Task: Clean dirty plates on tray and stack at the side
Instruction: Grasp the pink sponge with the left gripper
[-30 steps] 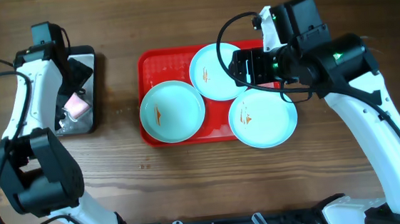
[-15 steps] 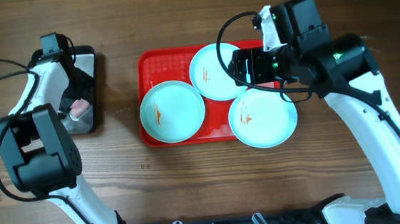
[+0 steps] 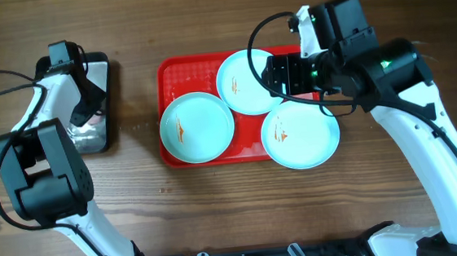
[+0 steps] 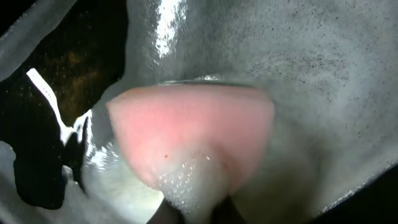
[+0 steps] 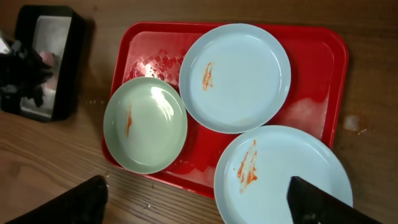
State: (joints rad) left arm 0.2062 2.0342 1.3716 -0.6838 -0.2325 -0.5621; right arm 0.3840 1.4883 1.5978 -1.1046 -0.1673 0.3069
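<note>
All three plates are on the tray (image 3: 170,74), none stacked at the side. The left plate (image 3: 197,127) sits at the tray's left end, the back plate (image 3: 245,82) near the far rim in the middle, and the right plate (image 3: 300,135) hangs out over the tray's near right corner. They crowd together with their rims touching or overlapping, though I cannot tell which rim lies on top. Each has a short orange-brown smear on its face. The bare part of the tray by the back plate looks wet.

My right arm reaches in from the right side of the table (image 3: 220,227), elbow bent and wrist turned down. The right gripper (image 5: 193,205) hangs above the plates with its two fingers spread wide and nothing between them. Its camera looks down on the tray at a slant.

To the left of the tray, well apart from it, a black-rimmed tin (image 3: 99,140) lies on the wood. My left arm folds back on itself, forearm running up the table's left side, wrist tipped down into the tin. The left gripper (image 3: 83,115) is closed on a pink sponge (image 4: 193,134). In the wrist view the sponge bulges above the pinch, foam bubbling at its lower edge, and the tin's wet grey floor lies behind it.
</note>
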